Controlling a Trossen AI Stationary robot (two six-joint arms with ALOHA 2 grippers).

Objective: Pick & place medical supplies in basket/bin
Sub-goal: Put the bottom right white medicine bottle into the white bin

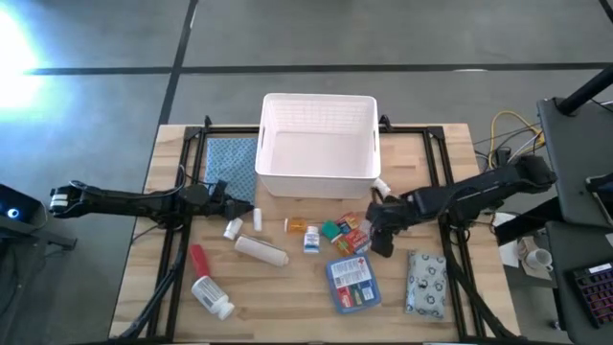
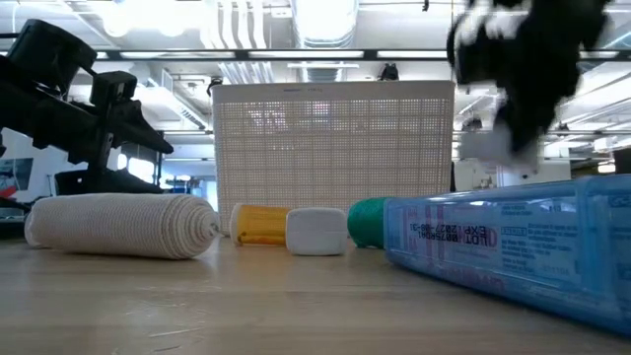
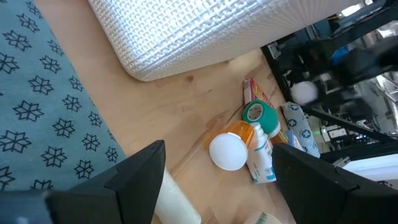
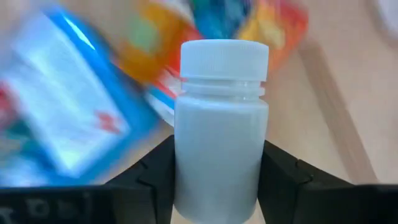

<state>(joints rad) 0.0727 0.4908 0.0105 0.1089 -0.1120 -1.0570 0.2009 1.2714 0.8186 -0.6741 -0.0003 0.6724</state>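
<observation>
Right gripper (image 4: 217, 163) clamps white bottle (image 4: 219, 124), apparently airborne; smooth plastic may slip before basket (image 1: 317, 172) at 11 o'clock.

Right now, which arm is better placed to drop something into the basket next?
The right. The right gripper is already shut on a white bottle and sits just beside the basket. The left gripper is open and empty, near the blue cloth.

The basket (image 1: 318, 136) is standing at the table's (image 1: 450, 316) far middle, the cloth (image 1: 230, 158) lying to its left. The supplies are lying before it: roll (image 1: 261, 250) left, flat pack (image 1: 352, 282) and pouch (image 1: 426, 283) right.
</observation>
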